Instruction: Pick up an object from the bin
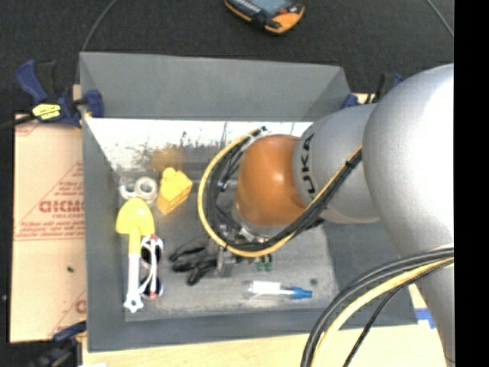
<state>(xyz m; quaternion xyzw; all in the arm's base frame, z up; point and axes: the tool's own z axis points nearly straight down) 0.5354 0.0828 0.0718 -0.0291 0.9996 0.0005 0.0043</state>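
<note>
The arm [397, 167] comes in over the bin's [214, 90] right wall and bends steeply down, its orange cover [267, 178] and looped cables [210, 205] hanging over the middle of the bin floor. The end effector [226, 263] sits low near the floor, toward the bin's near edge; the cover and cables hide most of it, so whether it is wide or narrow cannot be told. Just to its left lies one black tangled thing [191, 257], so close that contact cannot be judged. One small green piece [264, 264] lies right beside it on the other side. One white tube with a blue cap [279, 290] lies flat along the near edge. By the left wall are one yellow scoop [135, 220], one yellow block [174, 189], one white ring [142, 188] and one long white-framed piece [145, 275] reaching to the near left corner.
</note>
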